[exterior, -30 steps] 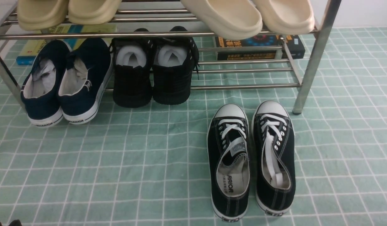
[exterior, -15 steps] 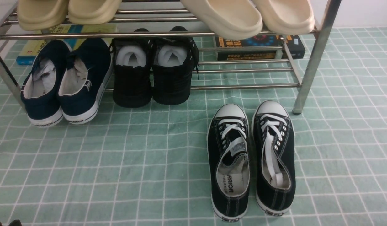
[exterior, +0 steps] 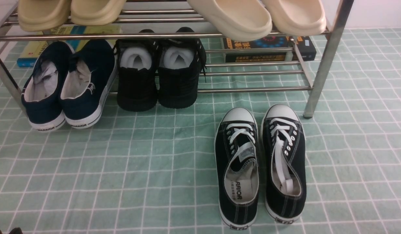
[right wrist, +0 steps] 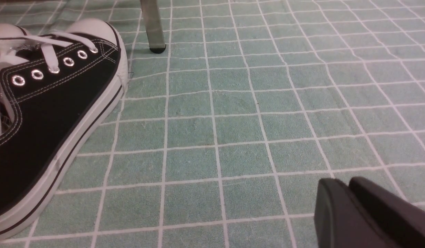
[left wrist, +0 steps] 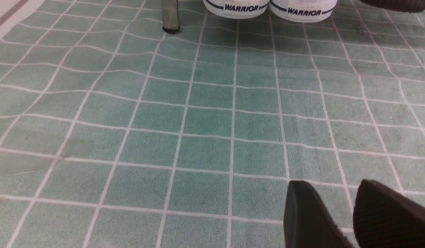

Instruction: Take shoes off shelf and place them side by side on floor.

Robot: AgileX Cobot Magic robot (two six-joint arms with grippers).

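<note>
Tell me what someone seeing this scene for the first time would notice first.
The black sneakers with white laces, side by side on the green gridded floor, toes toward the chrome shelf. Next, the shelf itself: navy slip-ons and all-black shoes on its lower tier, cream slippers above.

The shoes (exterior: 260, 165), black canvas low-tops with white laces and toe caps, stand side by side, just apart, lower right of the front view on the floor (exterior: 138, 169), toes toward the shelf (exterior: 252, 89).
</note>
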